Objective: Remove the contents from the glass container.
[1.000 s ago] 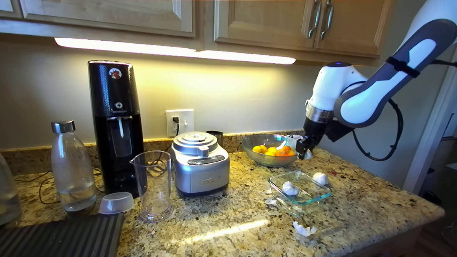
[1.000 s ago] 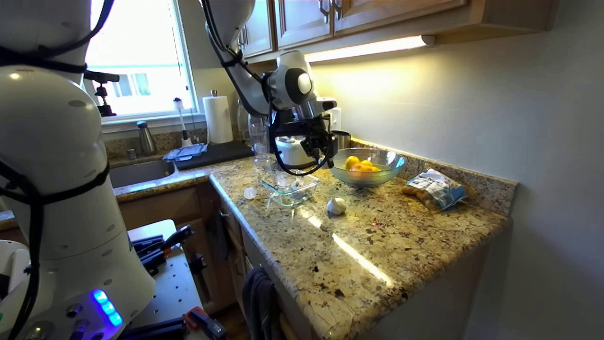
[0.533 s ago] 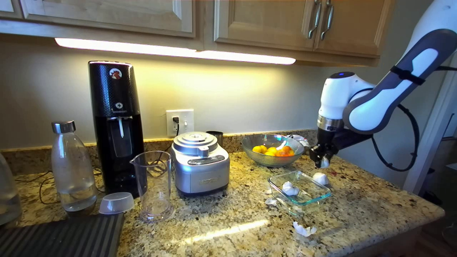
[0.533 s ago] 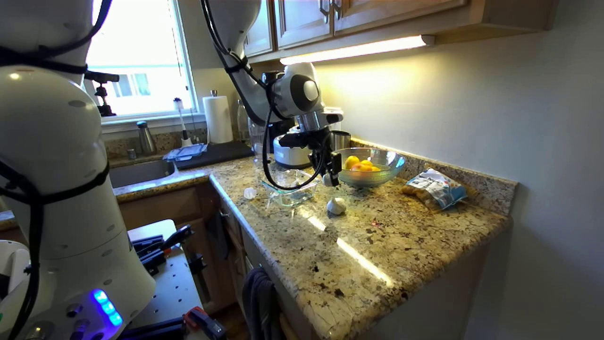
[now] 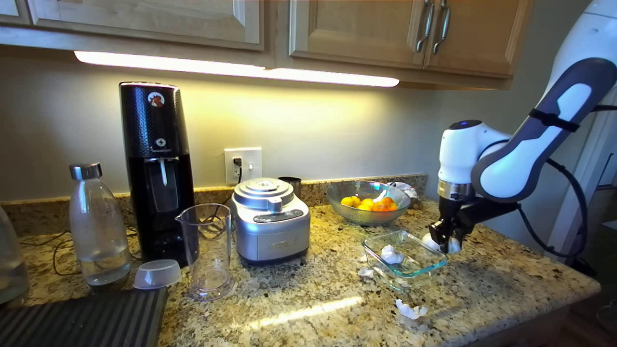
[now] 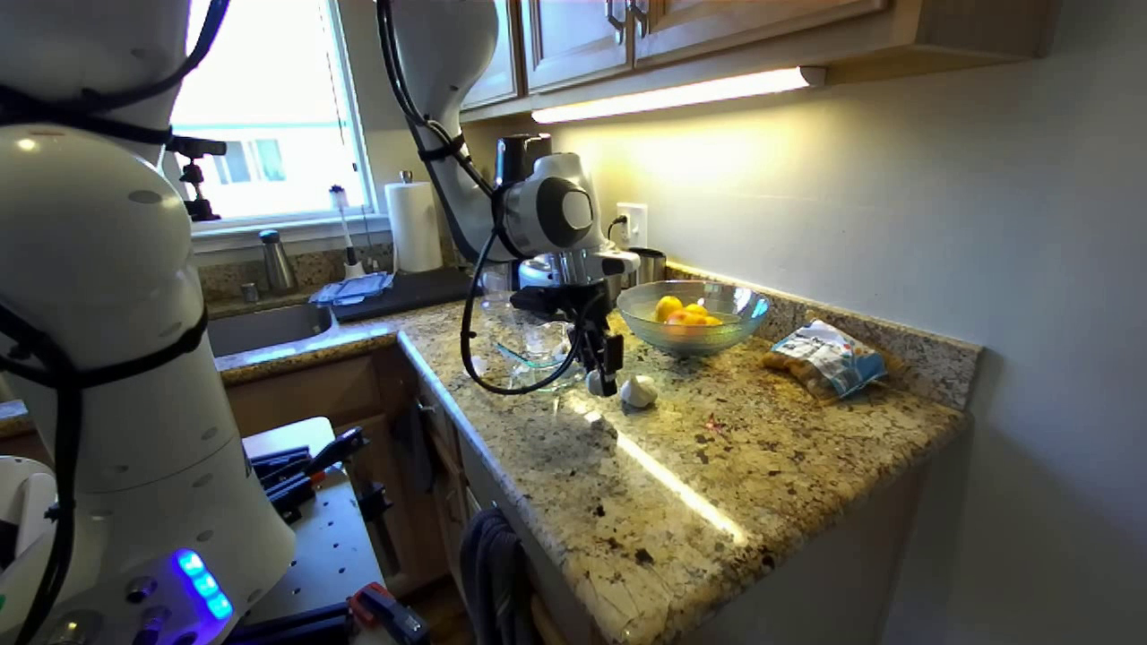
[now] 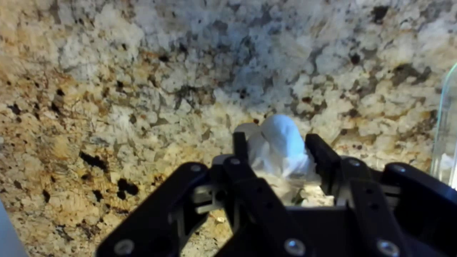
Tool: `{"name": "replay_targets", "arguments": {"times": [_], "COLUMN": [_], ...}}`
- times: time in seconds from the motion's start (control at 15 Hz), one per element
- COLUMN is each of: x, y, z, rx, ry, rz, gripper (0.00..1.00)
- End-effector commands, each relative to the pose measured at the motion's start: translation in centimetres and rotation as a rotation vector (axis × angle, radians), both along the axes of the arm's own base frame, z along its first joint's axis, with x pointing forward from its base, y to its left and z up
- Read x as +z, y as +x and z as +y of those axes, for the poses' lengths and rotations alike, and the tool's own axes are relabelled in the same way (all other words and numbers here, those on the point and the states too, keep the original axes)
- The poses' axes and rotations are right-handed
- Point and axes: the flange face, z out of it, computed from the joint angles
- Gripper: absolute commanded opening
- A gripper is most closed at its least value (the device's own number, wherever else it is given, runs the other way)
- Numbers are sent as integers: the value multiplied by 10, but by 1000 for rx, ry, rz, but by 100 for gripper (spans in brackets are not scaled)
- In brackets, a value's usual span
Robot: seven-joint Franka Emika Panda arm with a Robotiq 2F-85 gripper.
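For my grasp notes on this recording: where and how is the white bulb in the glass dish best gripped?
Likely best: pinch the white bulb across its lumpy, rounded sides, coming straight down. The glass dish walls it in but is open on top.

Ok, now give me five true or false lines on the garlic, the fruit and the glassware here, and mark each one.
1. The gripper holds a piece of garlic beside the glass dish. True.
2. The dish is empty. False: another garlic piece lies in it.
3. A garlic bulb rests on the granite countertop. True.
4. Orange and yellow fruit sits in a glass bowl. True.
5. That bowl stands inside the dish. False: the two stand apart.
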Motion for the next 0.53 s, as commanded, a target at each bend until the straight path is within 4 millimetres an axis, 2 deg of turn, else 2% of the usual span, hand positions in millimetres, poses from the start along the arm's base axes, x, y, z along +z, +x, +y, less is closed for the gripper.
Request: {"name": "replay_targets", "arguments": {"times": [0.0,0.13,0.2,0.27,0.4,0.47], "x": [-4,-6,-5,-4,-1,1], "y": [-15,-19,-20,-20,-22,-22], "z": [-1,1,1,0,-1,0], "rx": [-35,-29,-28,-30,-36,-37], "ry": [32,42,45,49,64,66], "rz": [-19,-24,-28,-29,-37,-42], "gripper": [20,20,34,69,71,77]}}
